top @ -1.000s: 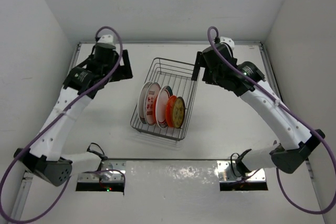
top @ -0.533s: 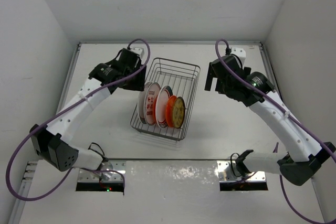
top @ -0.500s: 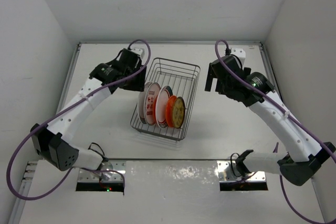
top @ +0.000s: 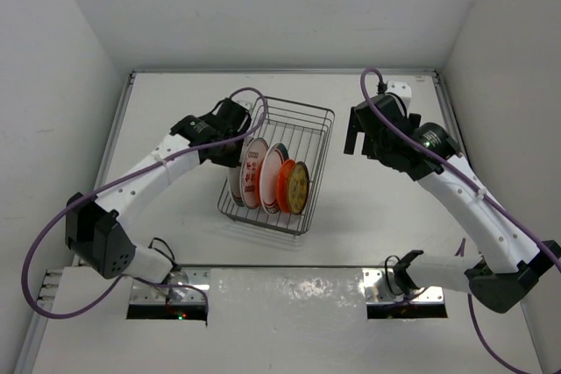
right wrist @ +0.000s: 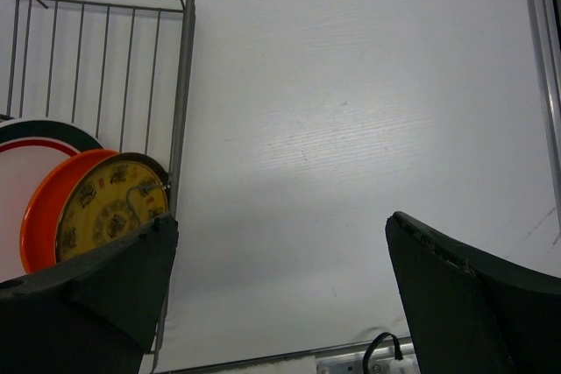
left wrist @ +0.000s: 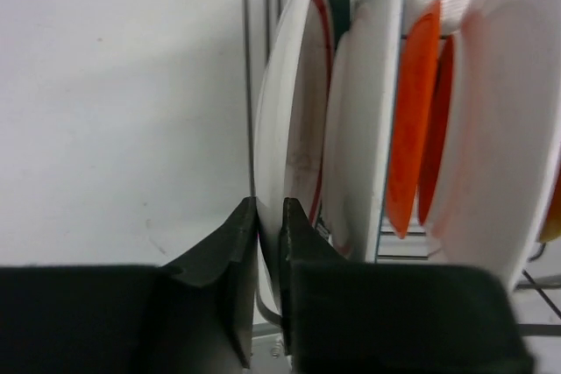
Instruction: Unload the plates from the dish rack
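The left gripper [left wrist: 268, 221] is clenched on the rim of the round white plate with a red band [left wrist: 294, 129], one black finger on each face. That plate stands upright at the left end of the row in the rectangular silver wire dish rack [top: 302, 114], close against a white plate [left wrist: 364, 111] with red printing and the orange plates [left wrist: 412, 111]. This looks like the grasp; next it needs a straight lift clear of the wires. The right gripper [right wrist: 282, 221] hangs spread and empty beside the rack.

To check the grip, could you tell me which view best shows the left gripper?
The left wrist view: the left gripper pinches the leftmost white plate by its rim. The top view shows it small, fingers indistinct; the right wrist view misses it.
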You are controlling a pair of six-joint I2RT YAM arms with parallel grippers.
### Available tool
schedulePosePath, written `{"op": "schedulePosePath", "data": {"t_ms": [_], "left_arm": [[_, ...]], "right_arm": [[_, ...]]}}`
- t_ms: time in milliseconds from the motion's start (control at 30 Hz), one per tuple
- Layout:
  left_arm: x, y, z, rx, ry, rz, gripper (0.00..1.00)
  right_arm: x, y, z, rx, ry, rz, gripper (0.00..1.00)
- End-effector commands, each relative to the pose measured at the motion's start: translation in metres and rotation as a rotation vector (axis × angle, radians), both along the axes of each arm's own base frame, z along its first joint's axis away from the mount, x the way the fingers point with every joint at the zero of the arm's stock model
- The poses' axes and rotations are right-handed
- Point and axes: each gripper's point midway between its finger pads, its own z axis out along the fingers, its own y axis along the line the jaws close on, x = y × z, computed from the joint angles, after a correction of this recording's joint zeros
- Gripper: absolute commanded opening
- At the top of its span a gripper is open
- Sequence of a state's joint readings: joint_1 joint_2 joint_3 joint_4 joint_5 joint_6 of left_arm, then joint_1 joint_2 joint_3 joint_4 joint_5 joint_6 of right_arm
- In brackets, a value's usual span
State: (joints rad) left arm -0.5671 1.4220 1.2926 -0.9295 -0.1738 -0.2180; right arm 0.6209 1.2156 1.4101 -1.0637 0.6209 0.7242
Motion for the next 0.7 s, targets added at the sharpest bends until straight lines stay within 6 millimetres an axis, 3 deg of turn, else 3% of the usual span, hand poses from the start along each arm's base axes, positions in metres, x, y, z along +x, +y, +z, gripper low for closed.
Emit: {"op": "schedulePosePath", "data": {"t_ms": [0, 367, 467, 500, 600, 667], "left_arm": [[0.008, -0.004, 0.02, 0.006, -0.054, 0.01, 0.0], [0.036, 0.028, 0.138, 0.048, -0.319, 0.209, 0.0], [0.042, 0.053, 0.168, 0.114, -0.42, 0.321, 0.0], [0.041, 0.053, 0.17, 0.11, -0.42, 0.328, 0.0], [0.046, 0.094, 0.191, 0.267, -0.547, 0.518, 0.0], [0.058, 0.099, 0.186, 0.29, -0.571, 0.556, 0.0]], "right_arm": [[0.004, -0.003, 0.012, 0.011, -0.045, -0.009, 0.99], [0.006, -0.003, 0.016, -0.006, -0.046, 0.001, 0.99], [0.008, -0.002, 0.019, -0.011, -0.047, 0.007, 0.99], [0.009, -0.002, 0.02, -0.012, -0.048, 0.011, 0.99], [0.011, 0.0, 0.021, -0.009, -0.048, 0.018, 0.99], [0.012, 0.005, 0.02, 0.006, -0.045, 0.031, 0.99]]}}
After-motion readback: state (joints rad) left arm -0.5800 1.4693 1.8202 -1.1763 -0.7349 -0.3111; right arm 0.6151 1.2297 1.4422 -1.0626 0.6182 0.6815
